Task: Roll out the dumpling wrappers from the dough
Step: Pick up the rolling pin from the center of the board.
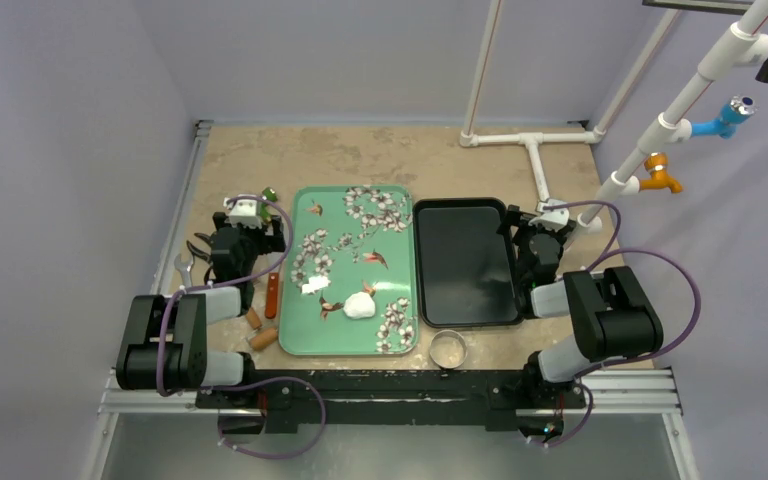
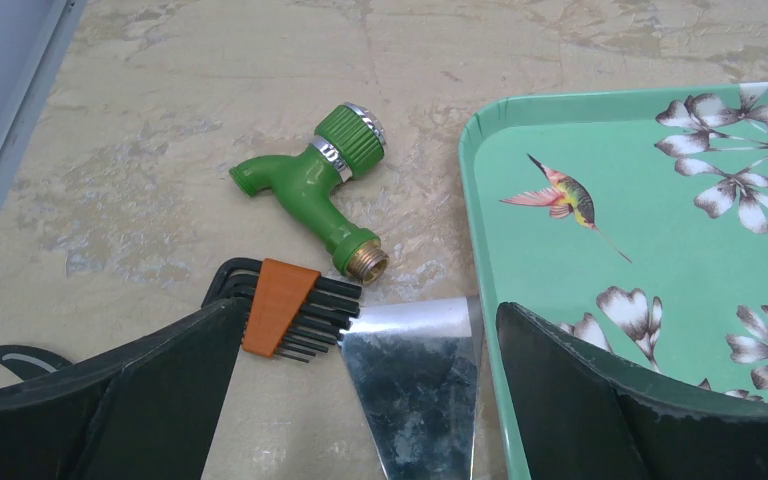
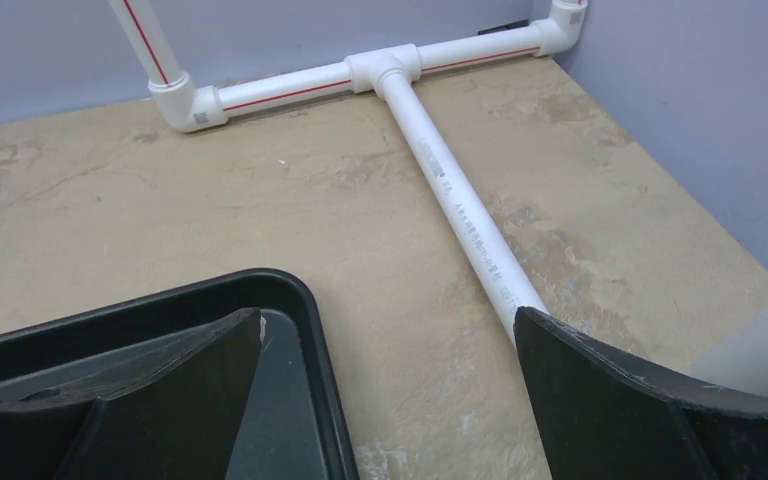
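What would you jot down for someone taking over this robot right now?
Left gripper: open, empty, over the beige table beside the green floral tray.
Right gripper: open, empty, by the rectangular black tray's far corner.
The small white dough lump sits on the floral tray, untouched, a smaller white piece beside it.
Done: nothing rolled yet.
Left: all the rolling.

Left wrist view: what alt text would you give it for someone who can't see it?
The left gripper stands wide open and empty over a beige table. Between its dark fingers lies a metal scraper blade, beside orange-clipped hex keys and a green plastic tap; a mint-green flowered tray sits at right.
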You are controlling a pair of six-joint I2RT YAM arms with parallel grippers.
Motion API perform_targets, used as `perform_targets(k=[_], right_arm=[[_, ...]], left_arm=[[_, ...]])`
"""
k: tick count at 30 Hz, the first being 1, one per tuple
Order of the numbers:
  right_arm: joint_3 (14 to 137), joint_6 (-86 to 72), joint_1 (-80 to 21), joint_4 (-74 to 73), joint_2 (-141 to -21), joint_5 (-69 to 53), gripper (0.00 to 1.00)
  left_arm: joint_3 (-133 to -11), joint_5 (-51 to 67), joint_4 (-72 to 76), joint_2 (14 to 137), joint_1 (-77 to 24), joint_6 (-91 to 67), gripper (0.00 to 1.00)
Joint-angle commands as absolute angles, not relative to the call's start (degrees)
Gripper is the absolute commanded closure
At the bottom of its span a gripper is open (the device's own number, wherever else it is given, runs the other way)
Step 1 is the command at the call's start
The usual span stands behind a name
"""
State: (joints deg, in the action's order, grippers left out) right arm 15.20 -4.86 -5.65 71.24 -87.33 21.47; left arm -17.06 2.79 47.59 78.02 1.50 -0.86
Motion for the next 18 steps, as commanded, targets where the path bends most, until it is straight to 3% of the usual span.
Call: perform_targets(k=[1, 10, 12, 15, 18], right_arm=[[16.61, -3.88, -5.47, 74.09, -86.59, 21.05, 0.01], [16.47, -3.25, -5.56, 72.17, -83.40, 20.06, 0.01], [17.62, -3.06, -5.59, 65.10, -78.19, 19.84, 0.01], [21.27, -5.54, -5.62, 52.94, -69.90, 18.65, 0.01], [24.21, -7.85, -5.63, 47.50, -64.76, 5.85, 0.01]], left_arm=[[-18.71, 3.51, 51.06, 77.56, 1.85, -1.75, 0.00], [-19.14, 3.96, 47.92, 75.13, 2.47, -2.37, 0.00], [-24.95, 4.35, 30.60, 67.80, 4.19, -3.52, 0.00], [-40.66, 11.02, 4.45, 62.89, 4.84, 7.17, 0.01], [-49.70, 22.13, -14.67, 58.71, 5.31, 19.73, 0.03]])
